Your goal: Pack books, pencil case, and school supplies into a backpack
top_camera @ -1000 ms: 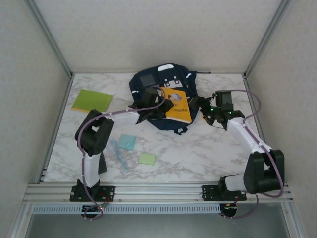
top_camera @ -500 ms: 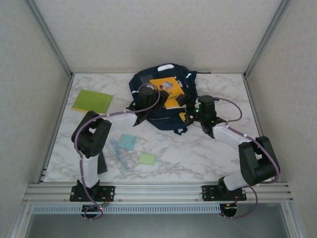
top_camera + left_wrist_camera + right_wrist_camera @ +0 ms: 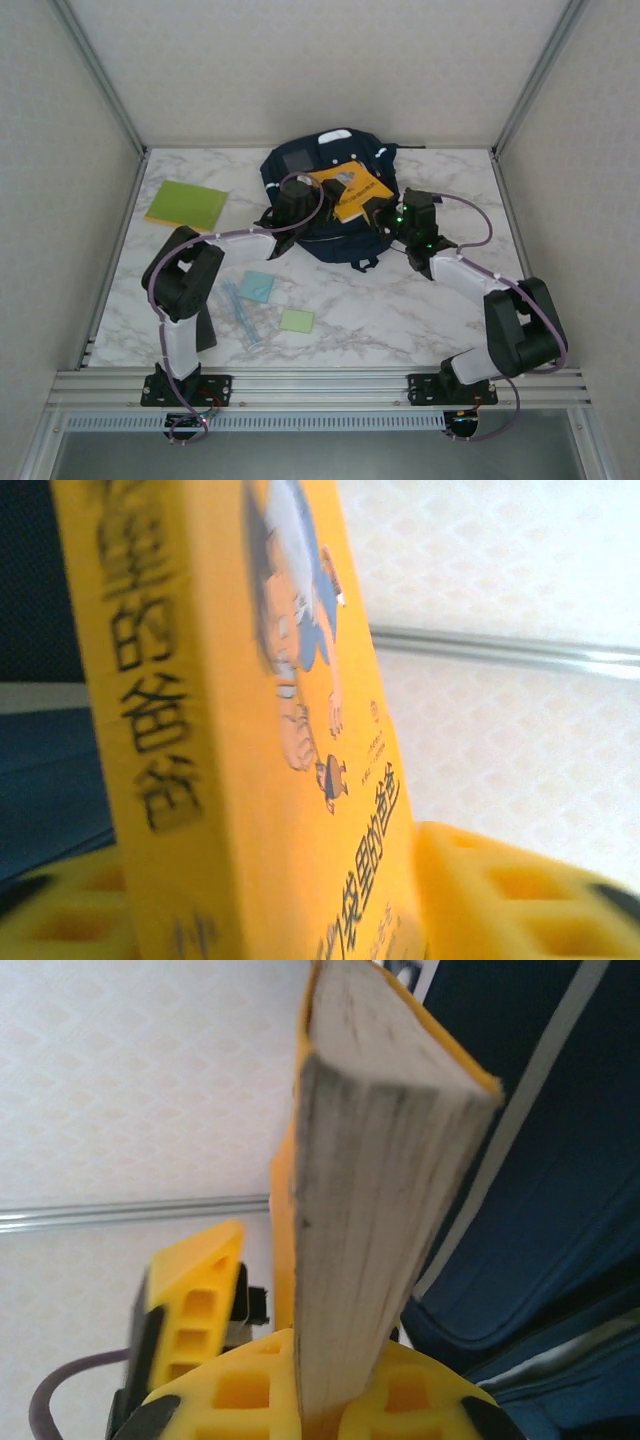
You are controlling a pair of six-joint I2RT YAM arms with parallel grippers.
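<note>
The orange-yellow book (image 3: 357,190) with dark print hangs tilted over the navy backpack (image 3: 300,165) at the back centre. My right gripper (image 3: 382,213) is shut on the book's near right corner; its page edge (image 3: 370,1160) stands up from between the yellow fingers (image 3: 240,1400). My left gripper (image 3: 323,195) is at the book's left side, open, with the cover (image 3: 300,780) between its spread fingers (image 3: 520,880). That left finger (image 3: 190,1300) stands off the cover. The yellow-green book (image 3: 186,203) lies flat at the far left. The pencil case lies at the front left, partly hidden under my left arm.
A light-blue pad (image 3: 257,286), a pale-green pad (image 3: 296,320) and translucent blue sticks (image 3: 240,312) lie on the marble table (image 3: 420,310) in front of the left arm. Frame posts and walls close in the back and sides.
The right arm swung in from the right and shut on the orange book. The left gripper's jaws widened. The book rose and shifted back over the backpack.
</note>
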